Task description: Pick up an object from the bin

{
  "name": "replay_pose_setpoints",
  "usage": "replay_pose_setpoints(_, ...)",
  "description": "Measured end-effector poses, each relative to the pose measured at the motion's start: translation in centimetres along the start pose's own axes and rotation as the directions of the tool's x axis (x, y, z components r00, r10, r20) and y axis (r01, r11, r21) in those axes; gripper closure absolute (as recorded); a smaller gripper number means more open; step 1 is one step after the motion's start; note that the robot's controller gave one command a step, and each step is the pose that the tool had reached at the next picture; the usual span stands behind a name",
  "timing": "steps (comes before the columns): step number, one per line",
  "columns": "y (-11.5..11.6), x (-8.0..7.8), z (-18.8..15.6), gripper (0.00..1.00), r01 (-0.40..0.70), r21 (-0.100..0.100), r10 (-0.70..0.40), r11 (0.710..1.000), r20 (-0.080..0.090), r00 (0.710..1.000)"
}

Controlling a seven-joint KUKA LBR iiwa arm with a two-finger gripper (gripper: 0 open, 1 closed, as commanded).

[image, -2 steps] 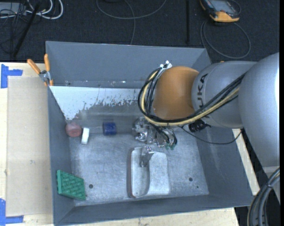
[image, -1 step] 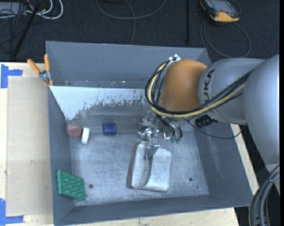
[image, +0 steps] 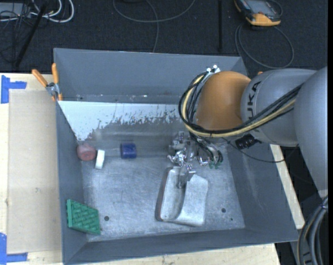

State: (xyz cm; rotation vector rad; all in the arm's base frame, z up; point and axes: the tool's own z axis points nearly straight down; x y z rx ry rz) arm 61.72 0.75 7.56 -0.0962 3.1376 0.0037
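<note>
Green ridged wedge [image: 82, 215] sits front-left; my gripper [image: 181, 175] is over the far end of the grey pad [image: 187, 203] (lying lengthwise near-to-far), and I can't tell its grip.

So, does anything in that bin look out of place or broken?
Nothing stands out. A pink round piece, a white block and a blue block lie loose near the back wall, a green ridged piece sits in the near left corner, and the end effector is above a pale grey pad.
</note>
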Motion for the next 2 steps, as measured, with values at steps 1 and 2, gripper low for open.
replay_pose_setpoints(1,0.0,-0.1,-0.3,1.00,-0.003,-0.002,0.003,1.000,0.001,1.000)
replay_pose_setpoints(2,2.2,0.0,-16.7,1.00,0.041,0.002,-0.041,0.999,0.007,0.999)
